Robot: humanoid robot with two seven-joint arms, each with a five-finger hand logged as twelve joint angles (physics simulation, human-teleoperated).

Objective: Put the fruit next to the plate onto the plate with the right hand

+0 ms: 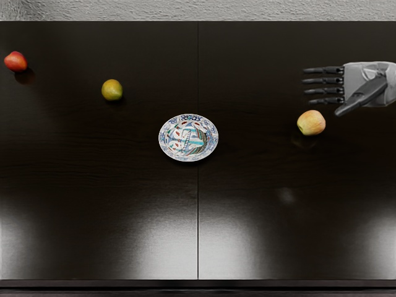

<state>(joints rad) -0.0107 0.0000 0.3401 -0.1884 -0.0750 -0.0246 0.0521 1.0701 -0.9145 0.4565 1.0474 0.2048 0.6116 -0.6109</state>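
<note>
On the dark table [266,210] in the head view, a yellowish apple [310,122] lies right of the patterned plate [164,138], apart from it, just beside the right hand [349,85], whose fingers [322,80] are stretched straight and hold nothing. Nearest that hand, it looks the fruit meant; a greenish fruit [112,90] and a red fruit [15,61] lie far left. It should be firm, light, smooth and apt to roll: best cupped round its widest part from above.
</note>
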